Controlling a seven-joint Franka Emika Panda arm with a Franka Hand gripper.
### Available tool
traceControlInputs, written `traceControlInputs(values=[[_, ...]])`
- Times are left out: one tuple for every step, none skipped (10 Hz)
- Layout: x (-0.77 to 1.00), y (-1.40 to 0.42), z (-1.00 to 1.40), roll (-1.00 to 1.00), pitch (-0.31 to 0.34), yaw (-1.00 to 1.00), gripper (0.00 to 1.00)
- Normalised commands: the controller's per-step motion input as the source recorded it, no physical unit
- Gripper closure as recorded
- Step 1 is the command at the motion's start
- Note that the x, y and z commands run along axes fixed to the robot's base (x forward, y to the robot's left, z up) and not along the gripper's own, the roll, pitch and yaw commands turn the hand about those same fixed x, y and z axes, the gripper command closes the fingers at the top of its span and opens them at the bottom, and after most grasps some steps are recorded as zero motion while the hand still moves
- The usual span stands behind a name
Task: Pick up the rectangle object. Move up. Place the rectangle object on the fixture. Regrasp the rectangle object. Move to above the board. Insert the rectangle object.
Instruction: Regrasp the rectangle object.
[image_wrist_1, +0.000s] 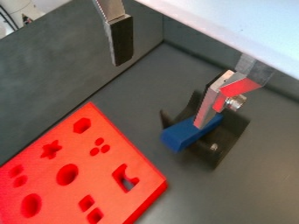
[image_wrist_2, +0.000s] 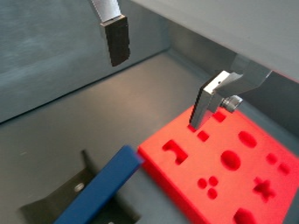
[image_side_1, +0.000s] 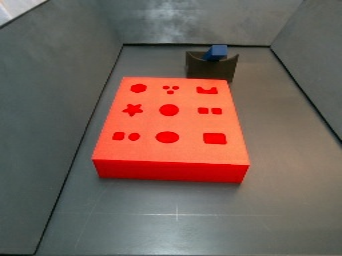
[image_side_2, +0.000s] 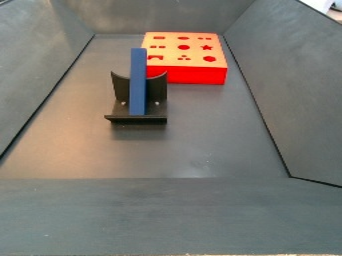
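Blue rectangle object (image_side_2: 136, 82) propped at a slant in the fixture (image_side_2: 138, 108), beside the board (image_side_1: 170, 120).
Claw (image_wrist_1: 176, 66) released, empty, hovering above; likely light, stiff, smooth; best pinched across flat faces near the upper end.

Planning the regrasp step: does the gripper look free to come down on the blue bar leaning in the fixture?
Probably yes: the gripper is open and empty above the blue bar, which leans in the fixture with the board close by.
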Motion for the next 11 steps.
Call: traceControlInputs(values=[[-0.02,-0.02,0.01,1.0,-0.005,0.04,0.0],[-0.01,-0.02,0.01,1.0,-0.009,0.04,0.0],[0.0,-0.02,0.01,1.0,-0.01,0.04,0.0],[0.0,-0.02,0.01,1.0,-0.007,0.04,0.0],[0.0,-0.02,0.01,1.0,0.0,0.04,0.0],[0.02,-0.02,0.0,1.0,0.006,0.04,0.0],[0.02,-0.02,0.0,1.0,0.012,0.05,0.0],[0.04,-0.03,0.0,1.0,0.023,0.05,0.0],[0.05,-0.03,0.0,1.0,0.034,0.05,0.0],[0.07,-0.03,0.0,1.0,0.056,0.06,0.0],[0.07,-0.04,0.0,1.0,0.076,0.07,0.0]])
